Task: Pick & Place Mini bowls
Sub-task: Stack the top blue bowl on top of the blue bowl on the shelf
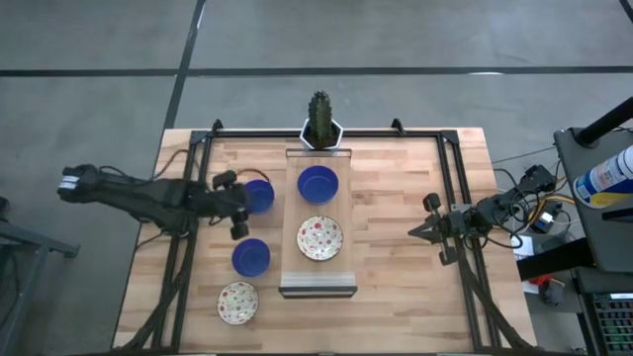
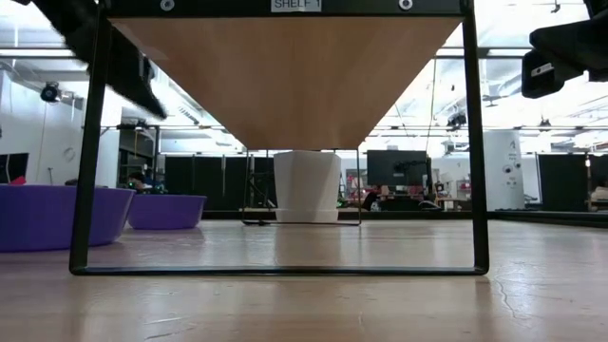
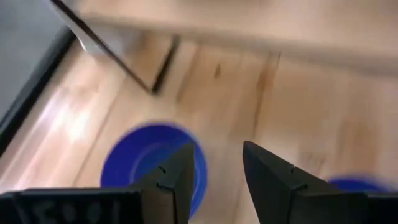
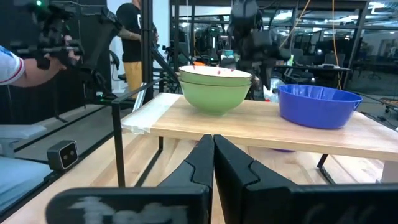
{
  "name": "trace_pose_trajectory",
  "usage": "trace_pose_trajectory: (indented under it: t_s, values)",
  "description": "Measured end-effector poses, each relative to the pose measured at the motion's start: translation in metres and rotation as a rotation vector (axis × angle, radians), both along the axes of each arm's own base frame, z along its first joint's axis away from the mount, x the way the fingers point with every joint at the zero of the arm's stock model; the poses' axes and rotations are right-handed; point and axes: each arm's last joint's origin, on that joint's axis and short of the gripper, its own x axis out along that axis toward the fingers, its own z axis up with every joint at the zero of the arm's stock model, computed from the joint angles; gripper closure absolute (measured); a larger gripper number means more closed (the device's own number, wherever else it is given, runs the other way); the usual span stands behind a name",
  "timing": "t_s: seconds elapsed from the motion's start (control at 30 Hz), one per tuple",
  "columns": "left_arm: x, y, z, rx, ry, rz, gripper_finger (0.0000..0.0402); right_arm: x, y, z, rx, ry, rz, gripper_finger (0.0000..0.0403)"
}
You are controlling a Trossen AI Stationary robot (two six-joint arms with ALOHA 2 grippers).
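Five mini bowls show in the high view. One blue bowl (image 1: 260,196) and a second blue bowl (image 1: 250,257) sit on the table left of the shelf, with a speckled bowl (image 1: 237,303) nearer the near edge. A third blue bowl (image 1: 317,184) and a speckled bowl (image 1: 319,237) sit on the shelf top. My left gripper (image 1: 240,206) is open and hovers above the table beside the first blue bowl (image 3: 146,163). My right gripper (image 1: 415,232) is shut (image 4: 213,155) and waits right of the shelf.
A low wooden shelf (image 1: 316,282) with a black metal frame stands mid-table. The white hexagonal cactus pot (image 1: 320,129) stands at its far end. A black frame rail (image 1: 188,227) runs along the table's left side. People and equipment show in the room beyond.
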Motion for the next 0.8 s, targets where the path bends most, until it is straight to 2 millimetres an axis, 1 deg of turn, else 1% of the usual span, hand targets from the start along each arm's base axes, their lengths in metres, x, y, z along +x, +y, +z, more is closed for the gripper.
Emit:
trace_pose_trajectory:
  t_s: [0.1,0.23,0.4,0.6,0.8]
  values:
    - [0.008,0.000,-0.010,0.052,0.094,-0.021,0.0262,0.000,0.000,0.000,0.001,-0.001,0.000,0.0394]
    - [0.017,-0.001,-0.024,0.067,0.205,-0.021,0.0262,0.000,0.000,0.000,0.001,-0.001,0.000,0.0394]
    - [0.025,-0.002,-0.033,0.077,0.260,-0.017,0.0262,0.000,0.000,0.000,0.000,-0.001,0.000,0.0394]
    - [0.029,-0.002,-0.040,0.075,0.304,-0.013,0.0262,0.000,0.000,0.000,0.000,-0.001,0.000,0.0394]
    - [0.031,-0.003,-0.043,0.039,0.307,0.022,0.0262,0.000,0.000,0.000,0.000,0.000,0.000,0.0394]
